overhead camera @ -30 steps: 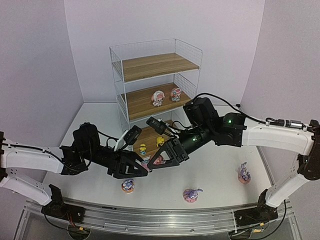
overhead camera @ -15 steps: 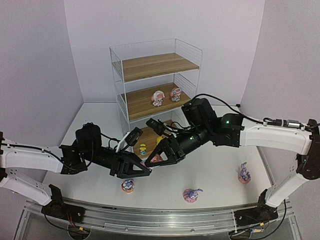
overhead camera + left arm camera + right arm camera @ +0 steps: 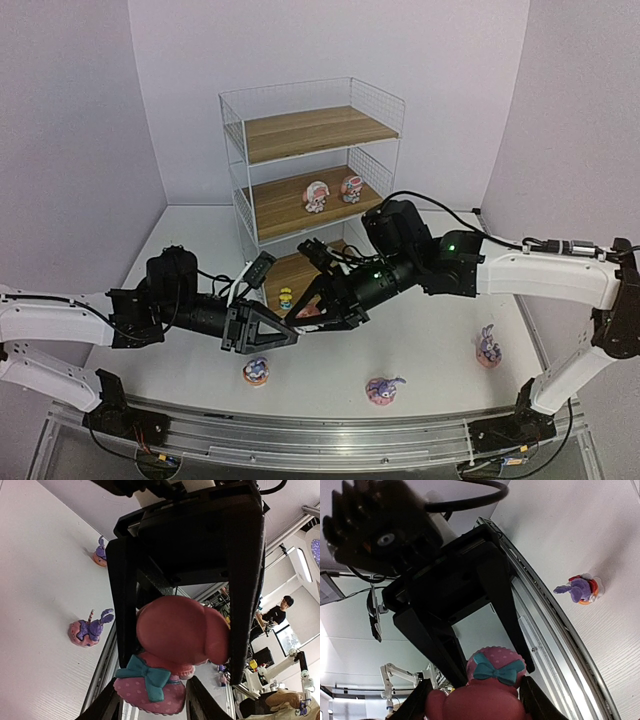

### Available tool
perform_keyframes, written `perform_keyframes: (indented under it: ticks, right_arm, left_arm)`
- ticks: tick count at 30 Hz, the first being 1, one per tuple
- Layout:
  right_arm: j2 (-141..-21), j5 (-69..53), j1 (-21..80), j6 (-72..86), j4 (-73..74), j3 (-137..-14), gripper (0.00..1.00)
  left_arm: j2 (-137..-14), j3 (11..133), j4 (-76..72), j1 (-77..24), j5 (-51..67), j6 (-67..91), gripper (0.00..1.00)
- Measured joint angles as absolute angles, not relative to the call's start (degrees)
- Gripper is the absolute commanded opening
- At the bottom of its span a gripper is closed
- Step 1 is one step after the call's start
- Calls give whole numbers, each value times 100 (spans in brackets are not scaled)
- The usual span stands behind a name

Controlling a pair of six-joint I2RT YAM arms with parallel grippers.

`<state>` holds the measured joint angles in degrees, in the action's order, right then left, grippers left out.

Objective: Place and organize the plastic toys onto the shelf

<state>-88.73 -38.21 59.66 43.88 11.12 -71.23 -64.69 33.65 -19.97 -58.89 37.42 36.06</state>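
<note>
A pink toy [image 3: 175, 635] hangs mid-air; two pink-white toys [image 3: 317, 196] stand on the shelf [image 3: 310, 130], middle board.

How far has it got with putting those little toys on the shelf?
Partly done. Two pink-white toys stand on the middle board of the shelf, and at least one yellow toy on the bottom board. In hand: a pink toy, gripped by both the left fingers and the right fingers. Left to do: three purple bunnies on the table.
</note>
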Motion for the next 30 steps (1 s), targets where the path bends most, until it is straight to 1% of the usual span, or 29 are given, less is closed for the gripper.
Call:
perform_keyframes:
  ticks: [4,12,14,17,18,19,20,23,26,27,29,30]
  right_arm:
    - [-8873,-3699,5966,4809,1083,-7118,20]
    - [-8894,-3668,5966,5400,1021,-7124,20]
    - [-8916,-3719,5955,5524,995,-7124,20]
    - [-8935,-3754,5930,5697,970,-7126,20]
    - [-8948,-3755,5919,5747,970,-7126,20]
    - [-8962,-3757,5908,5795,971,-7126,20]
    - [-8977,-3747,5899,5839,970,-7126,20]
    - [-9002,-3716,5879,5934,963,-7132,20]
    - [-9002,-3701,5878,5990,958,-7141,19]
    - [-9002,-3699,5878,5998,958,-7146,17]
    - [-9002,-3700,5876,5999,954,-7146,11]
    - [-9002,-3708,5875,5964,956,-7146,10]
  left_arm:
    - [-6351,3374,-1817,-5889,3540,3394,42]
    - [-6337,3376,-1776,-5889,3530,3129,41]
    - [-6337,3376,-1776,-5889,3527,3108,47]
    - [-6337,3376,-1801,-5889,3542,3056,65]
    - [-6336,3376,-1814,-5895,3546,3036,70]
    - [-6335,3376,-1825,-5901,3546,3006,73]
    - [-6337,3376,-1829,-5905,3530,2988,74]
    - [-6326,3376,-1822,-5927,3476,2946,72]
    - [-6326,3376,-1821,-5927,3455,2901,73]
    - [-6326,3376,-1819,-5927,3443,2880,74]
    - [-6326,3376,-1820,-5927,3444,2847,79]
    - [-6325,3376,-1822,-5927,3457,2839,80]
